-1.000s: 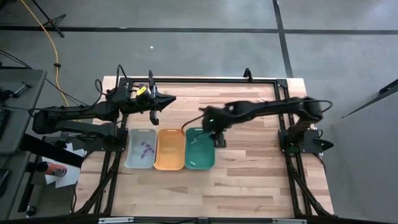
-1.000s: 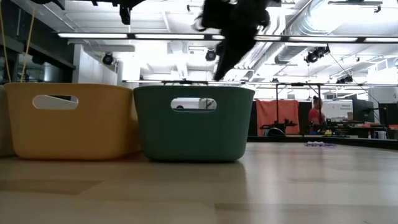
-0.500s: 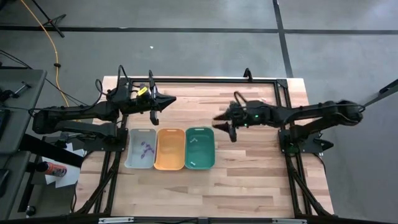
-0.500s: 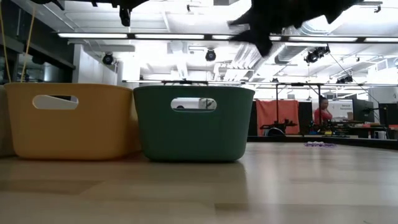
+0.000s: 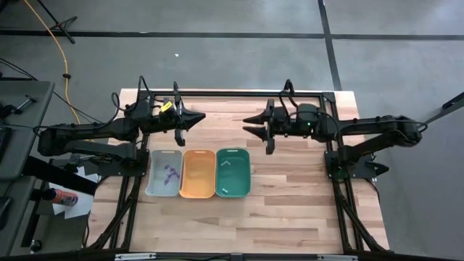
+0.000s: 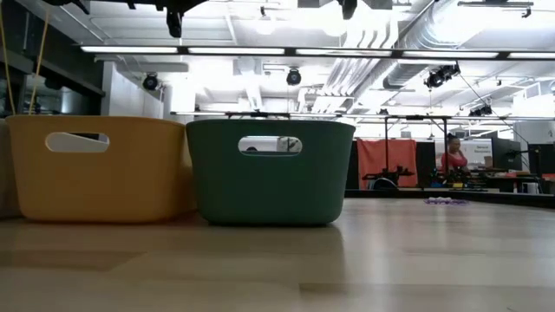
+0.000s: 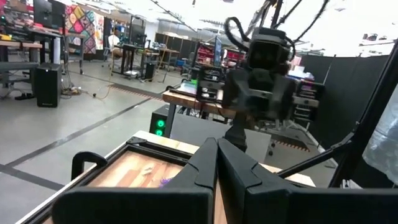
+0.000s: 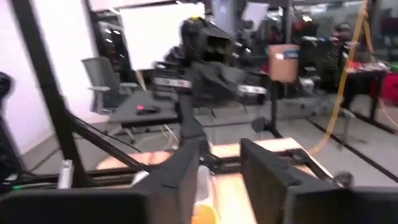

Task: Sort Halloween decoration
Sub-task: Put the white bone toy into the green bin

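Three trays stand side by side on the wooden table: grey (image 5: pixel 164 174), orange (image 5: pixel 198 175) and teal (image 5: pixel 233 173). Purple decoration pieces (image 5: pixel 170 172) lie in the grey tray, and a white stick-like piece (image 5: pixel 226 164) lies in the teal tray. More purple pieces (image 6: pixel 446 201) rest on the tabletop farther off. My right gripper (image 5: pixel 248 125) hangs high beyond the teal tray, level, pointing toward the table's left; it is open with nothing between its fingers (image 8: pixel 222 152). My left gripper (image 5: pixel 201 116) waits high at the far left, shut and empty (image 7: pixel 216 155), facing the right one.
A black frame (image 5: pixel 239 94) runs around the table's far edge and sides. The orange tray (image 6: pixel 100 169) and teal tray (image 6: pixel 270 172) stand close to the low camera. Bare wood lies to the right of the trays (image 5: pixel 290 188). A person (image 6: pixel 452 159) is in the room behind.
My right gripper has risen from just over the teal tray and drawn back toward the table's far and right edges. It has tipped from pointing down to pointing level toward the left arm.
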`<state>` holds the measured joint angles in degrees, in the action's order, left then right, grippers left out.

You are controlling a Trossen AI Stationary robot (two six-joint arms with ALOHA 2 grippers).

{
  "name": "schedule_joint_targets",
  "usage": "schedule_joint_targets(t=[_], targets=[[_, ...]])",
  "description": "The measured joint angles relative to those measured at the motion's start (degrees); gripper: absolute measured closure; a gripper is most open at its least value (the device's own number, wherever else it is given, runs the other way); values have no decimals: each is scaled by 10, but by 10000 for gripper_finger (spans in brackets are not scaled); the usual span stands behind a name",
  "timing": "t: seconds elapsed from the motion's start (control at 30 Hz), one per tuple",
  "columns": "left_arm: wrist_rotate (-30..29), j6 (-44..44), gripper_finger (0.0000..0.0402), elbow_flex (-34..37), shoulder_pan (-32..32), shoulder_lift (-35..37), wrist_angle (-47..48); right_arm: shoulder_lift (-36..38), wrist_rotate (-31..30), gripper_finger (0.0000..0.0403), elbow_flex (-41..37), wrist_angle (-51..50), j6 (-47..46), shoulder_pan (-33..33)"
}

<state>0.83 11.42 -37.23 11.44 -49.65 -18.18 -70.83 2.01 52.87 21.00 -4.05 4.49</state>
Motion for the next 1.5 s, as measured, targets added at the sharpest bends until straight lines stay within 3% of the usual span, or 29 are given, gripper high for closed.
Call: schedule_joint_targets(t=[0.13, 0.2, 0.67, 1.13, 1.27, 1.37, 1.5], targets=[[19, -18, 401, 0, -6, 0, 1, -1, 7, 376, 2, -33, -23, 26], [34, -39, 401, 0, -12, 0, 3, 0, 27, 393, -2, -32, -31, 37], [35, -46, 401, 0, -19, 0, 7, -1, 67, 401, -6, -39, -35, 49], [35, -31, 401, 0, -18, -1, 49, -1, 68, 402, -6, -40, -50, 49], [-2, 27, 401, -1, -16, -8, 54, -1, 68, 403, -6, -40, -51, 49], [-87, 82, 401, -36, 17, -32, 143, -1, 68, 403, -6, -40, -50, 49], [-114, 94, 398, -147, 137, -93, 397, -1, 68, 403, -6, -41, -50, 54]])
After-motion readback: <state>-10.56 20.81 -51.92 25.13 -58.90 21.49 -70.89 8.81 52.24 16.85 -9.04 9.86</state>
